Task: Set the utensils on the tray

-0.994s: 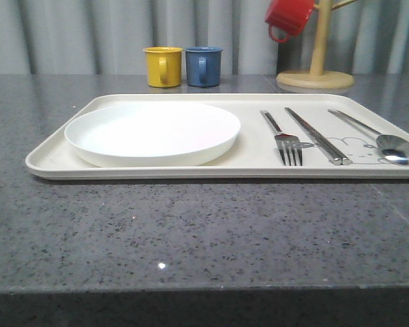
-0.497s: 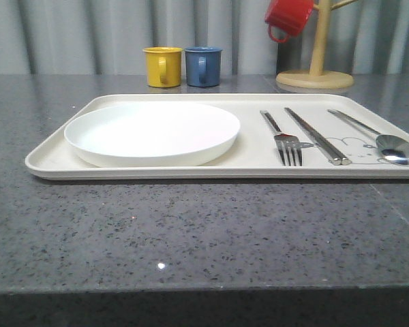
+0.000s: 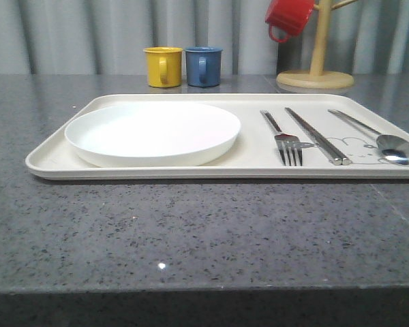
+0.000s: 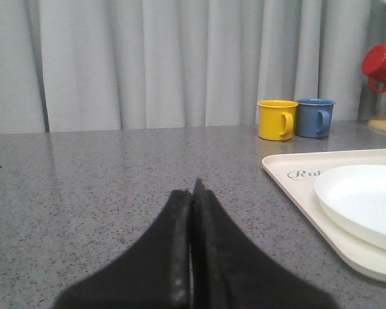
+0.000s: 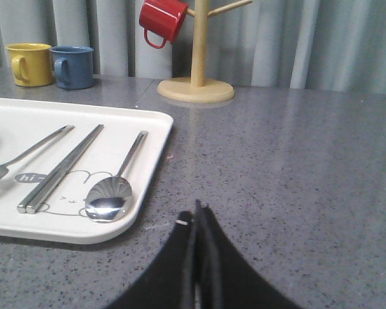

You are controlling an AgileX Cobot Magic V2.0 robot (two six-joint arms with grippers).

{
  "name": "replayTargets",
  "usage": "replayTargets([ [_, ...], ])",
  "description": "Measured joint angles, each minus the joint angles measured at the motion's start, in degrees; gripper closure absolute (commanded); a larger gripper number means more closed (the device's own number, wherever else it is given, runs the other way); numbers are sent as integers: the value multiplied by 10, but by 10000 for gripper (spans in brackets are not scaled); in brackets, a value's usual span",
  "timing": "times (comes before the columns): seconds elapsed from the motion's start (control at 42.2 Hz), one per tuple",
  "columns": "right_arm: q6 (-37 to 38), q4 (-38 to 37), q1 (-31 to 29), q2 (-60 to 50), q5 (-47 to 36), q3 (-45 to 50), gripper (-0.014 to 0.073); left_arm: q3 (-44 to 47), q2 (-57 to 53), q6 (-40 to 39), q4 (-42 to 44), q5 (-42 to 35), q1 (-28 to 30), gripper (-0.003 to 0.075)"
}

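The cream tray [image 3: 48,158] lies across the middle of the table. On it rest a round white plate [image 3: 153,131] at the left, then a silver fork [image 3: 286,141], a pair of metal chopsticks [image 3: 317,135] and a spoon [image 3: 388,145] at the right. My left gripper [image 4: 192,190] is shut and empty, low over bare table to the left of the tray [image 4: 289,181]. My right gripper [image 5: 194,214] is shut and empty, over the table just right of the tray's corner [image 5: 116,230], near the spoon [image 5: 110,196].
A yellow mug [image 3: 163,66] and a blue mug [image 3: 204,65] stand behind the tray. A wooden mug tree [image 3: 316,68] at the back right carries a red mug [image 3: 288,17]. Grey speckled table stretches in front of the tray to the near edge.
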Motion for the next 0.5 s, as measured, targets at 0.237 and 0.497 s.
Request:
replayTargets([
  [0.237,16,0,0,0,-14,0,707,0,0,0,0,0,0,741],
  [0.497,86,-47,0,0,-22,0,707,0,0,0,0,0,0,741],
])
